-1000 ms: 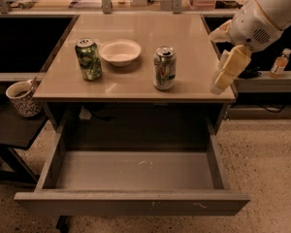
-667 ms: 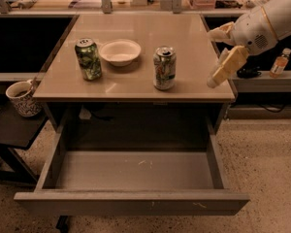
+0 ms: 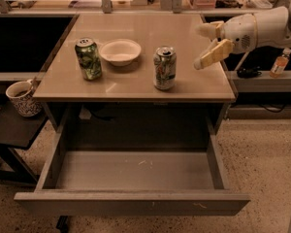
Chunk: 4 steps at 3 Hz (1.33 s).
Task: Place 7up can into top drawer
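Gaping open in the foreground, the drawer (image 3: 131,204) sits pulled out beneath the table (image 3: 136,89). Farther back, the 7up can (image 3: 164,68) stands upright on the table, right of a bowl (image 3: 120,51) and green can (image 3: 88,58). My end effector (image 3: 199,47), fingers spread wide and holding nothing, hovers to its right.

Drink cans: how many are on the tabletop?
2. The darker all-green patterned can stands left of the white bowl; the silver-white 7up can stands right of it, with the open gripper further right. None looks hidden.
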Each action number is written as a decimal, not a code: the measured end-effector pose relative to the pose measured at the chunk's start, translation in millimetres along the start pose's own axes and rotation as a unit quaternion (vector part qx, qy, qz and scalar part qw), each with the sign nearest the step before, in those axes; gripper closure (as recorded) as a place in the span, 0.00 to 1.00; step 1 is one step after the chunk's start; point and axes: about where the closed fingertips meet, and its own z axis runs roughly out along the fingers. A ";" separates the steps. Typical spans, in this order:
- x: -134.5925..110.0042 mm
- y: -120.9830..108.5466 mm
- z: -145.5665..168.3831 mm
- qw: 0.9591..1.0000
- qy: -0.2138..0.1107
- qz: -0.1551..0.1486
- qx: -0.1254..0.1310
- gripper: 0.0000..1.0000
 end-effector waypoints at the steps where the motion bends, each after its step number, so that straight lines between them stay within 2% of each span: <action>1: 10.6 0.1 2.4 1.000 0.009 0.009 0.004 0.00; 2: 31.9 -6.9 26.3 0.999 0.022 0.024 -0.009 0.00; 4: 48.1 -24.4 88.8 0.995 0.091 0.018 -0.048 0.00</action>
